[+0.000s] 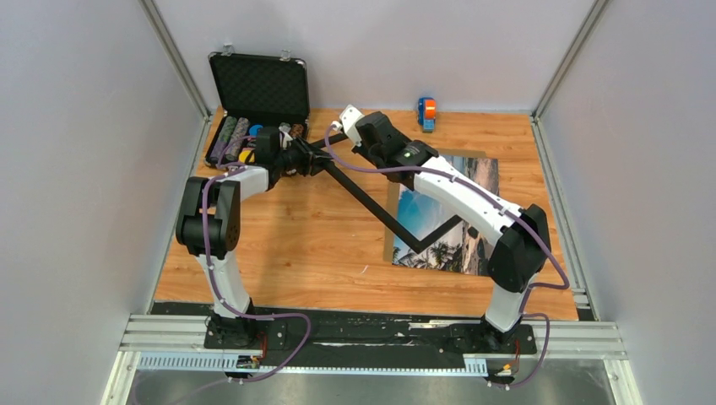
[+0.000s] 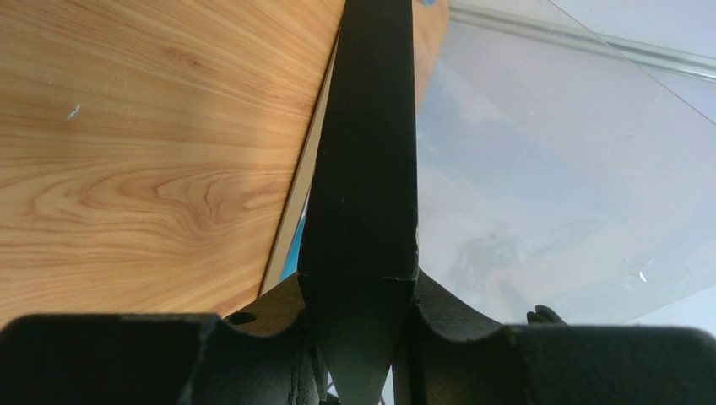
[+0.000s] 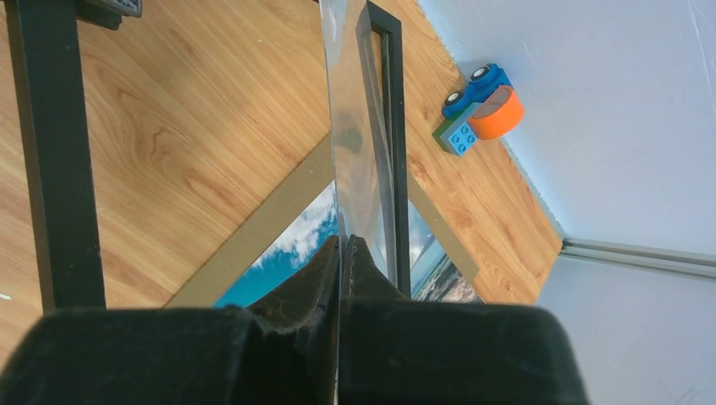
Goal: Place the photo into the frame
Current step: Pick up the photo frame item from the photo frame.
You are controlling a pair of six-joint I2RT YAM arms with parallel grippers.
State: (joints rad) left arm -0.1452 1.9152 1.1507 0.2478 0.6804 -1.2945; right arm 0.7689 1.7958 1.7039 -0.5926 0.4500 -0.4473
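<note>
The frame (image 1: 371,207) is held tilted above the table's middle, its black side showing. My left gripper (image 1: 311,160) is shut on one black edge of the frame (image 2: 363,169), which runs up between the jaws (image 2: 359,325). My right gripper (image 3: 344,253) is shut on the thin edge of the clear glass pane (image 3: 355,143), which stands beside the frame's black bar (image 3: 397,126). In the top view the right gripper (image 1: 339,142) is close to the left one. The photo (image 1: 422,224), blue sky and palms, lies flat on a brown backing board (image 1: 390,232) below the frame. In the right wrist view the photo (image 3: 287,253) also shows.
An open black chip case (image 1: 257,84) stands at the back left with chips (image 1: 236,133) in it. A blue toy car with an orange roll (image 1: 426,112) sits at the back wall, also seen as the toy car (image 3: 477,105). Grey walls enclose the wooden table (image 1: 287,245).
</note>
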